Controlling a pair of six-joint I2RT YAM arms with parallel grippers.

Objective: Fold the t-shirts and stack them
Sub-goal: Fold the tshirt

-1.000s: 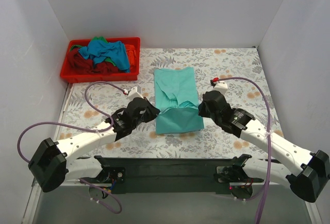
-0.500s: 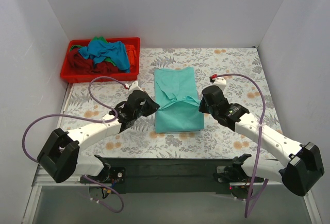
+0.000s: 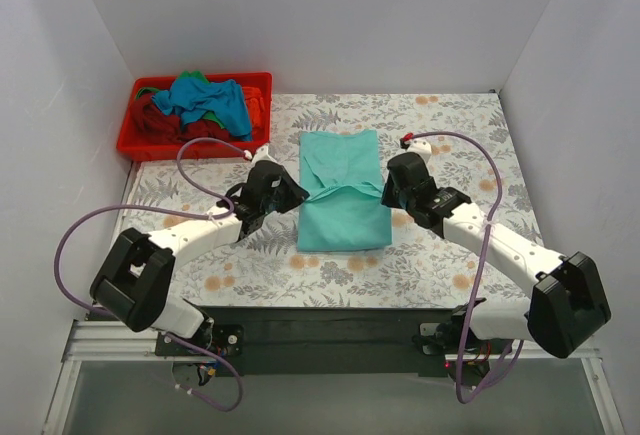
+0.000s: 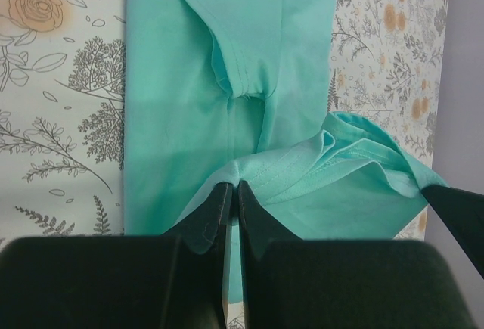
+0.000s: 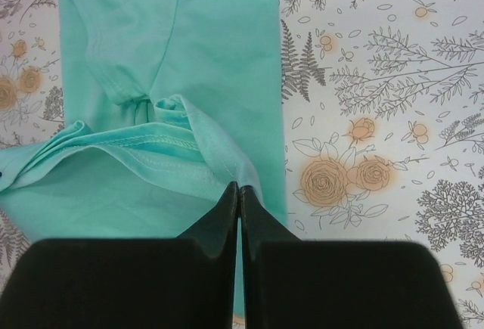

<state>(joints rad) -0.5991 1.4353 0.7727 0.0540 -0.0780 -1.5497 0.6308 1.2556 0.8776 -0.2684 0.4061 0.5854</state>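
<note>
A mint-teal t-shirt lies lengthwise in the middle of the table, its near end lifted and folded back over itself. My left gripper is shut on the left corner of that lifted hem. My right gripper is shut on the right corner. The hem hangs stretched between the two grippers above the shirt's middle. Other shirts, blue, dark red, green and orange, lie heaped in the red bin.
The red plastic bin stands at the table's back left corner. A floral cloth covers the table. White walls close in the left, back and right sides.
Both grippers have carried the shirt's near hem away from the arm bases, toward the far end. The fold line has moved up the shirt and the folded part has grown longer.
</note>
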